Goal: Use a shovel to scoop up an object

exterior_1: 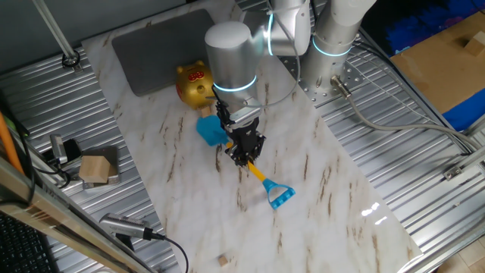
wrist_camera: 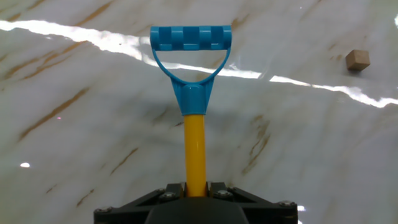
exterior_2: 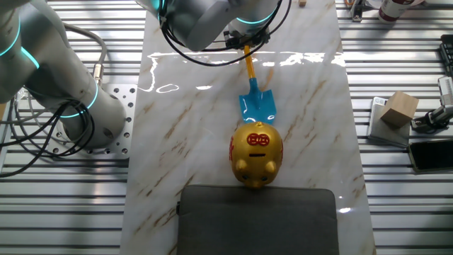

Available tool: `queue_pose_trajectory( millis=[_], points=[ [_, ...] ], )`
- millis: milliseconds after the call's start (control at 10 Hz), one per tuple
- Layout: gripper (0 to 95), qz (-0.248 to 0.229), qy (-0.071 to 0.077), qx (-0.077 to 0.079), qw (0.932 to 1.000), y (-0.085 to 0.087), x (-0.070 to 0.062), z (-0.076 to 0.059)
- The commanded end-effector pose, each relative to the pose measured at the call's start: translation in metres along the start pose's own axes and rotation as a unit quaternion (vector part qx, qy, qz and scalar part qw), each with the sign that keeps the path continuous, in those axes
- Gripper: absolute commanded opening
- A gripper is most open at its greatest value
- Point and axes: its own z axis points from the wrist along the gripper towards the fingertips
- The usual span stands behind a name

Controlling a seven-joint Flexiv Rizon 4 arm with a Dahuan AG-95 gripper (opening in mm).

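A marble-patterned bench (exterior_1: pixel 318 174) carries a toy shovel (exterior_1: pixel 261 176), gripped at mid-shaft by the arm's end effector (exterior_1: pixel 244 154), whose fingers are clamped on the thin yellow shaft. In one fixed view the light-blue blade sits at about 10 o'clock from the end effector, and the blue D-shaped end points away toward 4 o'clock. A gold pig-shaped bank (exterior_1: pixel 195 83) stands just beyond the blade, at roughly 11 o'clock from it, beside a dark grey pad (exterior_1: pixel 163 47). The object, a tiny tan cube (exterior_1: pixel 223 260), lies well apart from the shovel near the bench's near edge, at about 6 o'clock from the end effector. A larger tan block (exterior_1: pixel 97 169) sits off the bench on the ridged metal surface at 9 o'clock.

In the hand view, the yellow shaft rises from between the fingers to the D-shaped end at 12 o'clock; the small cube (wrist_camera: pixel 357 60) rests on the bench at about 2 o'clock.
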Motion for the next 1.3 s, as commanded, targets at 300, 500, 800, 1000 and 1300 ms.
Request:
queue_pose_trajectory(
  millis=[300,500,800,1000,1300],
  points=[
    [0.0,-0.001,0.002,-0.001,1.0000,0.000,0.004,0.002],
    [0.0,0.003,-0.003,-0.001,1.0000,0.000,0.003,0.001],
    [0.0,0.003,-0.002,0.001,1.0000,0.000,0.001,0.000],
    [0.0,0.005,-0.006,0.002,1.0000,0.000,0.000,0.000],
    [0.0,0.008,-0.004,0.002,1.0000,-0.002,-0.007,-0.002]
  ],
)
